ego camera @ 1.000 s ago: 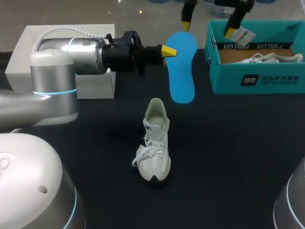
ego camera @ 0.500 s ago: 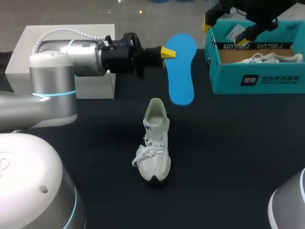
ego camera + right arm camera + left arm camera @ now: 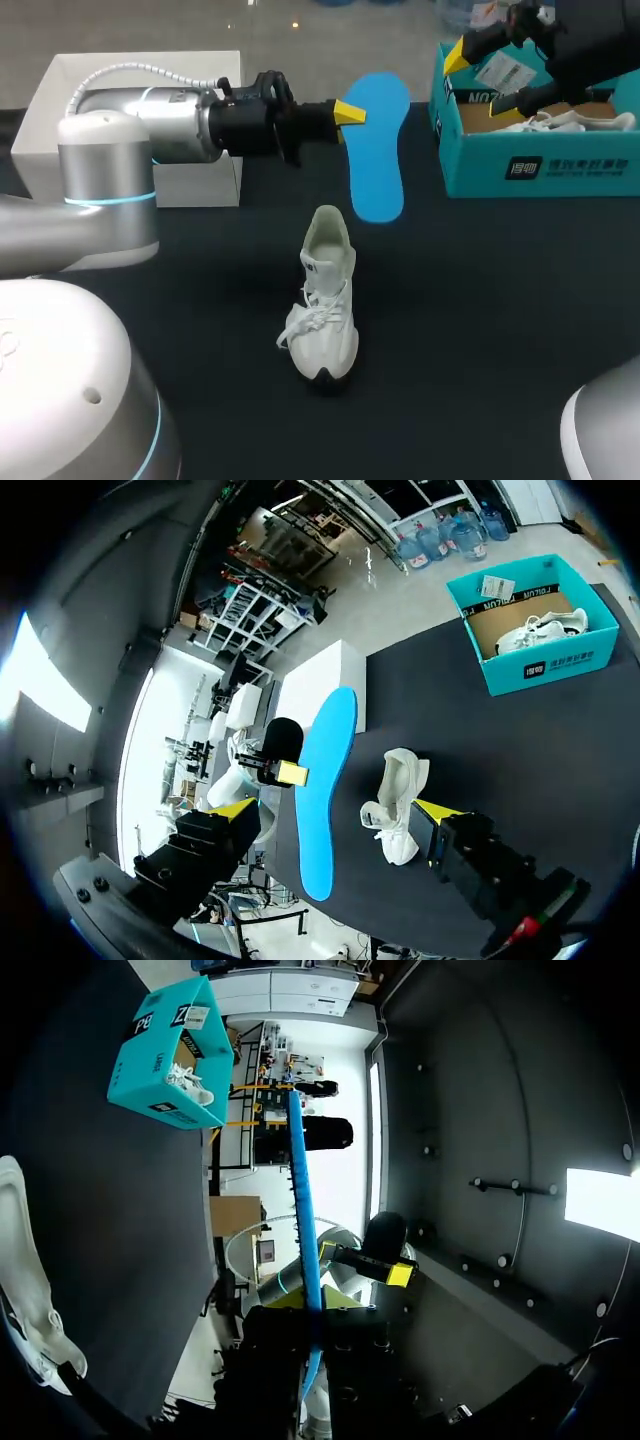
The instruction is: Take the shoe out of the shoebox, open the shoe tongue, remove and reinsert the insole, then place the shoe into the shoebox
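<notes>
The left gripper (image 3: 347,112) pinches the side of the blue insole (image 3: 378,160) and holds it over the far edge of the table (image 3: 500,330), near the middle. The right gripper (image 3: 481,80) is spread wide above the teal shoebox (image 3: 540,165) at the far right corner. The other shoe (image 3: 560,122) lies in that box. The white shoe (image 3: 325,300) stands in the middle of the table, toe toward the near edge. A white box (image 3: 60,90) sits at the far left corner.

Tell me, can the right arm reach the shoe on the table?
Probably yes: the shoe stands alone mid-table, the right gripper is open, and the left gripper holds the insole clear beyond it.
</notes>
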You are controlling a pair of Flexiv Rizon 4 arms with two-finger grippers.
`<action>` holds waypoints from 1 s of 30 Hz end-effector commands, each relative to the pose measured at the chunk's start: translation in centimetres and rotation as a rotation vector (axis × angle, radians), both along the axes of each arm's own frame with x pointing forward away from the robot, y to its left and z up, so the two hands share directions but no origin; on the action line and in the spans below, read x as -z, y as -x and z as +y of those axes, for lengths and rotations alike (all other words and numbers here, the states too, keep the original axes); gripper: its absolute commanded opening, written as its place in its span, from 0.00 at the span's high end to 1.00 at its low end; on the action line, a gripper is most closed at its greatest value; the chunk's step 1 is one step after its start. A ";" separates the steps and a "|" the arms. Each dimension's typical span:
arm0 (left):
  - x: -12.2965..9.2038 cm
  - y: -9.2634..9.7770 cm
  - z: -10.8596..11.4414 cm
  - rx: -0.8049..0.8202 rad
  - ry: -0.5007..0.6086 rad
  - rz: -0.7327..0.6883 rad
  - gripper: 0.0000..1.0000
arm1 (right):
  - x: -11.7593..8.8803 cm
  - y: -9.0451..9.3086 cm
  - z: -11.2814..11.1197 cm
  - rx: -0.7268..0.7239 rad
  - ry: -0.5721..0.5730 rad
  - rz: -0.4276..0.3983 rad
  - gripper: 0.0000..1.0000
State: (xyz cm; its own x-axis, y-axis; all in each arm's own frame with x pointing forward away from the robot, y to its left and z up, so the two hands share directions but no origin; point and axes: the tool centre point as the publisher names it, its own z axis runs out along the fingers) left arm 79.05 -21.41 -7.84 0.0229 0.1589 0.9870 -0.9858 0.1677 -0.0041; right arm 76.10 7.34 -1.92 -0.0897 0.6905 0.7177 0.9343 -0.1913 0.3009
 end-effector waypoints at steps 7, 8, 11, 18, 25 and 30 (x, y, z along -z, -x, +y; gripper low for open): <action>-0.3 0.5 0.0 0.008 0.009 -0.006 1.00 | 3.3 0.7 0.3 -0.217 -0.674 -0.097 0.00; -0.3 0.5 0.0 0.008 0.010 -0.006 1.00 | 3.4 0.6 0.3 -0.219 -0.683 -0.098 0.00; -0.3 0.6 0.1 0.010 0.014 -0.003 1.00 | 3.8 0.5 0.4 -0.235 -0.712 -0.108 0.00; -0.7 1.1 0.7 0.019 0.023 0.001 1.00 | 4.4 0.0 0.0 -0.254 -0.726 -0.093 0.00; -0.2 0.7 0.6 0.028 0.009 -0.025 1.00 | 4.7 -0.1 0.1 -0.218 -0.683 -0.062 0.00; 0.1 0.3 0.4 0.008 0.001 -0.092 1.00 | 4.7 -0.1 0.1 -0.218 -0.683 -0.062 0.00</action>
State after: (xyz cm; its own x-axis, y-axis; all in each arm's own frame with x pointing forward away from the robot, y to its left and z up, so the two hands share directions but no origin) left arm 78.44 -20.82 -7.87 -0.0585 0.1573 0.9858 -0.9802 0.1782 -0.0866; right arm 76.03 7.22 -6.47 -0.2287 0.0553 0.9719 0.9576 -0.1668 0.2348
